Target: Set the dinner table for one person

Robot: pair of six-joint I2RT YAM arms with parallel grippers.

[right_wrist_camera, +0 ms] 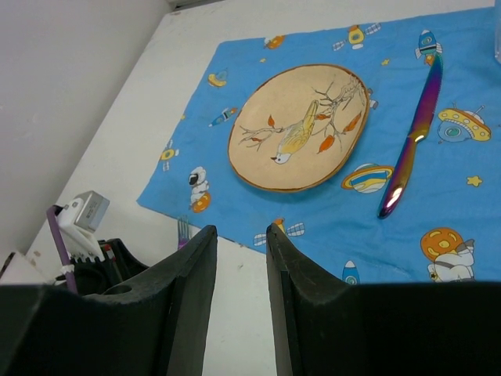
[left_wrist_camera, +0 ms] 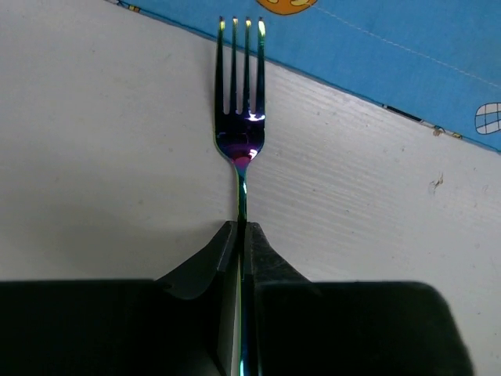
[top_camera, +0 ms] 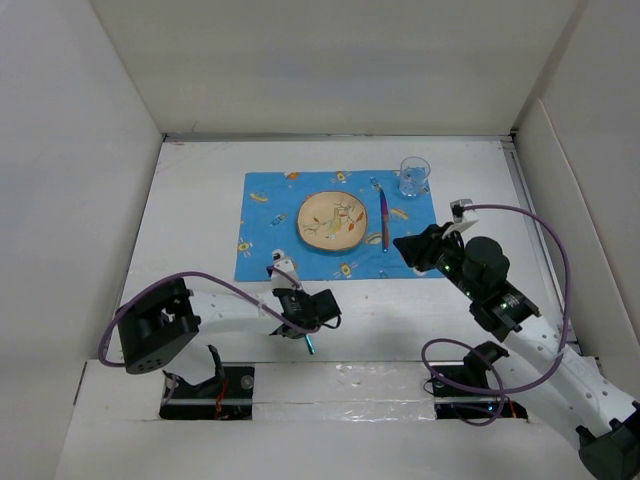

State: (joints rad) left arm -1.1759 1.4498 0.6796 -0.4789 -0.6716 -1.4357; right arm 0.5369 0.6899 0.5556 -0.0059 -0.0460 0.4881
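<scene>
1. The white surface (top_camera: 200,200) is taking up the whole floor of the scene, with plain white walls (top_camera: 80,150) standing around it and everything else lying on it
2. The right arm (top_camera: 520,320) is reaching in from the near right corner, and its claw (right_wrist_camera: 241,235) is hanging over the near right edge of the placemat; its two dark fingers are standing a narrow gap apart with nothing between them
3. The left arm (top_camera: 220,305) is lying low along the near side, and its claw (left_wrist_camera: 241,227) is pinching the handle of the fork, with the fingers pressed tight against the metal
4. The blue cartoon-print placemat (top_camera: 270,210) is lying flat in the middle of the surface, closer to the arms than to the far wall
5. The round tan plate (top_camera: 331,220), painted with a bird on a branch, is sitting near the middle of the placemat
6. The iridescent knife (top_camera: 384,222) is lying on the placemat just to the right of the plate, apart from it and running near to far
7. The iridescent fork (left_wrist_camera: 241,102) is pointing its tines at the near edge of the placemat, with the tips showing over the blue cloth in the left wrist view; whether it is resting on the surface or lifted off it I cannot tell
8. The clear glass (top_camera: 414,176) is standing upright at the far right corner of the placemat, beyond the knife's far end
</scene>
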